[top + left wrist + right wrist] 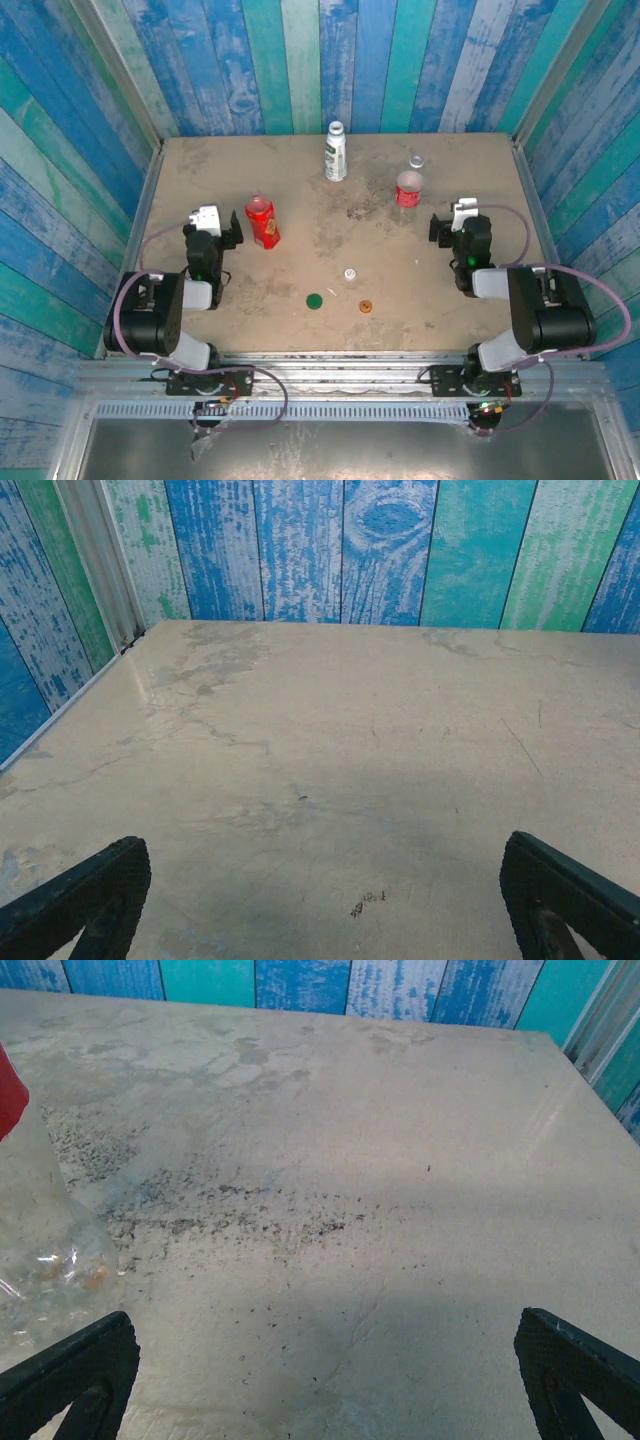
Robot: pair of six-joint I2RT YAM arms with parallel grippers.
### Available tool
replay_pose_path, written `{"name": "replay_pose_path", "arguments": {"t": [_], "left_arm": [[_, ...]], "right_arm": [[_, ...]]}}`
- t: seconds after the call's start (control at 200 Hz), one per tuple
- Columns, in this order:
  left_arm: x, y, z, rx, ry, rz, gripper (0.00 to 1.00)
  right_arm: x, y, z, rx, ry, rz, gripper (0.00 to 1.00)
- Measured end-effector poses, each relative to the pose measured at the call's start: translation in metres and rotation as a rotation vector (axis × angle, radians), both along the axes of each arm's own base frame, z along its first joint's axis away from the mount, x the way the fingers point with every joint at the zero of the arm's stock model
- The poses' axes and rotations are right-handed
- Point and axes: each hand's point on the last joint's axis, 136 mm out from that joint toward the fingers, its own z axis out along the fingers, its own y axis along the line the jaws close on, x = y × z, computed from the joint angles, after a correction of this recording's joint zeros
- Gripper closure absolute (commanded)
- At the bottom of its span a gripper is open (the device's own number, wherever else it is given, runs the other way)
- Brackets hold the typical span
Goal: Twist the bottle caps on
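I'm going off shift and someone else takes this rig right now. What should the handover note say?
Left gripper: open, empty, just left of the red bottle.
Right gripper: open, empty, to the right of the clear bottle with a red label.
White-labelled bottle: far middle of the table.
Green cap, white cap and orange cap: loose on the table, near centre, between the arms.
Done: nothing yet.
Left: pick up and screw on all three caps.
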Motion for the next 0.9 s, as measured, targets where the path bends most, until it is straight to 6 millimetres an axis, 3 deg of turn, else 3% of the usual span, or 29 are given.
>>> {"name": "replay_pose_path", "arguments": {"t": [0.896], "left_arm": [[-0.0001,-0.0006,0.0001,-0.001,0.0,-0.003,0.06]], "right_arm": [[-0.0021,0.0025,0.0006,-0.003,0.01,0.017,0.0]]}}
